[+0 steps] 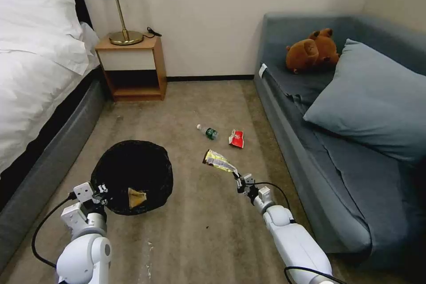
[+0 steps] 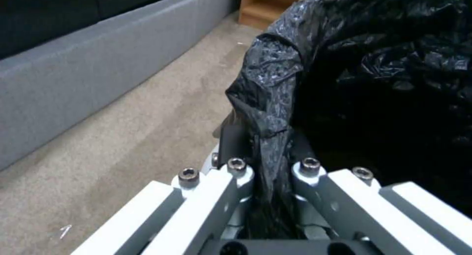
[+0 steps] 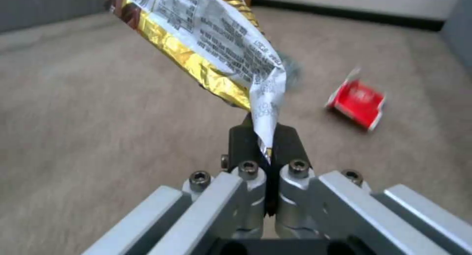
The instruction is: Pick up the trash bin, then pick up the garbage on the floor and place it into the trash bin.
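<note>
Carpet (image 1: pixel 199 239) fills a bedroom floor between a bed (image 1: pixel 35 80) and a grey sofa (image 1: pixel 337 142). The trash bin (image 1: pixel 133 173), lined with a black bag, is held at its near rim by the left gripper (image 1: pixel 101 190), clamped on rim and liner, apparently so the mouth stays open upward. 1 tan paper piece (image 1: pixel 136 197) is seen inside. The yellow wrapper (image 1: pixel 218 161) is pinched by 1 corner in the closed right gripper (image 1: pixel 239 180), dangling clear of the carpet beside the bin. A small bottle (image 1: pixel 207 131) and red packet (image 1: pixel 236 138) are left lying farther off.
</note>
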Controlling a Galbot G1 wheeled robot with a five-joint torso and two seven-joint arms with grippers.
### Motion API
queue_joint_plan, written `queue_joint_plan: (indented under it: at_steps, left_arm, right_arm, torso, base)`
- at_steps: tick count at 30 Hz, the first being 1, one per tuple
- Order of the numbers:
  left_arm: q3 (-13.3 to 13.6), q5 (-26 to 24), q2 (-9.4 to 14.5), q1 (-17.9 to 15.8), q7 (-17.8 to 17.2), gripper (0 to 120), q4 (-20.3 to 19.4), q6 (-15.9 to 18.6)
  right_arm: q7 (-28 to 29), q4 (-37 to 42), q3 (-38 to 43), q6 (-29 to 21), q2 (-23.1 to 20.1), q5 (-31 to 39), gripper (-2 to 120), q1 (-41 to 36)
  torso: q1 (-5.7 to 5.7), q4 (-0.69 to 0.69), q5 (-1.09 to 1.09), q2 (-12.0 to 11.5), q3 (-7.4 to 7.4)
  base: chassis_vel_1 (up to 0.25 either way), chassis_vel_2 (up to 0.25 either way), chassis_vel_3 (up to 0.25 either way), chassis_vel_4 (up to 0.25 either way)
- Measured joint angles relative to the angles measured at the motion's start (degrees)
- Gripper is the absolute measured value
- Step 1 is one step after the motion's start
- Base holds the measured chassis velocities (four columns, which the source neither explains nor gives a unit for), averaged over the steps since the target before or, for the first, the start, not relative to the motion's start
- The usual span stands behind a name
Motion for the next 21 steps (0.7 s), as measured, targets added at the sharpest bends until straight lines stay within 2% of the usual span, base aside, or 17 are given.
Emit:
queue_joint_plan:
  at_steps: [8,16,21]
  left_arm:
    - [0.25,-0.06,-0.17,-0.33,0.03,3,0.97,-0.19]
    - [0.28,-0.04,-0.26,-0.62,0.04,3,1.68,-0.24]
    - [0.32,0.02,-0.38,-0.52,0.02,3,1.74,-0.38]
  right_arm:
    - [2.9,8.81,-1.16,-2.38,-0.49,1.96,0,-1.03]
    - [5.55,24.75,-7.27,-5.6,-2.67,0.8,0,-2.08]
    - [6.58,29.25,-9.79,-6.68,-3.19,0.32,0,-1.89]
  torso:
    - [0.0,0.0,-0.01,0.0,0.0]
    - [0.0,0.0,-0.01,0.0,0.0]
    - [0.0,0.0,-0.01,0.0,0.0]
  base:
    - [0.0,0.0,0.0,0.0]
    - [0.0,0.0,0.0,0.0]
    - [0.0,0.0,0.0,0.0]
